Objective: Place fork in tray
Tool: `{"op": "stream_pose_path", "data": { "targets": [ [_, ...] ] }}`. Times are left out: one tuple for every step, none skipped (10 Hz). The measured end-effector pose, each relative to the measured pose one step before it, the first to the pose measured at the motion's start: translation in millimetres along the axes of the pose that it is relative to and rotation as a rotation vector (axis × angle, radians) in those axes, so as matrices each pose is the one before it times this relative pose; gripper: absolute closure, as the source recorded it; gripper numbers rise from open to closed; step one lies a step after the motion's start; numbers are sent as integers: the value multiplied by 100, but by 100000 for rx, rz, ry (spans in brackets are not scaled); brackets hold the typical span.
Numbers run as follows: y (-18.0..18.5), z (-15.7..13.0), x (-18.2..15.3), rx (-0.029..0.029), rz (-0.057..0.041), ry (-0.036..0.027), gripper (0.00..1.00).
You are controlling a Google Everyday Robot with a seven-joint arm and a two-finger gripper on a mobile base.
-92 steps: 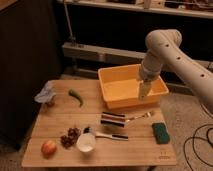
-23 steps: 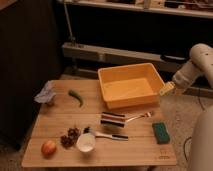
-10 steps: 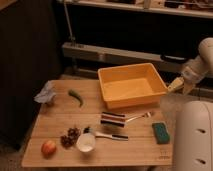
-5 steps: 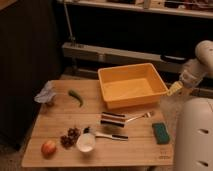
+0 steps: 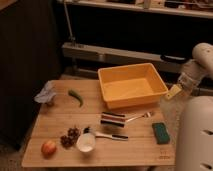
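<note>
The fork (image 5: 139, 117) is slim and silver. It lies flat on the wooden table (image 5: 55, 120), just in front of the tray, with its tines toward the right and its handle end against a dark striped block (image 5: 113, 119). The tray (image 5: 134, 100) is a large orange-yellow tub at the back right of the table, and nothing shows inside it. My gripper (image 5: 173, 91) hangs off the table's right side, beside the tray's right wall and above and to the right of the fork. It holds nothing that I can see.
A green sponge (image 5: 160, 132) lies right of the fork. A dark-handled utensil (image 5: 107, 135), a white bowl (image 5: 86, 142), a dark fruit cluster (image 5: 70, 137) and an apple (image 5: 48, 147) sit at the front. A green chili (image 5: 76, 96) and a grey cloth (image 5: 46, 93) lie left. My white body (image 5: 197, 135) fills the lower right.
My gripper has moved from over the tray out to the table's right side. It is now holding still. The fork and the other things have not moved.
</note>
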Motion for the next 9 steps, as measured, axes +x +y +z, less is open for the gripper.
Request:
{"op": "stream_pose_path", "data": {
  "targets": [
    [6,-34,-9,-17,13,69,26],
    [-3,25,10,19,-11,-38,26],
    [16,-38,26,-11,6,145,26],
    [77,110,38,559,-153,322,26],
    [254,306,-17,651,-211,1056,26],
    [485,779,-14,670,-445,1024,26],
    [494,850,108,1573,-404,1191,26],
    [359,766,36,1420,-41,677,26],
    [520,1085,-160,2815,-607,1905,26]
  ]
}}
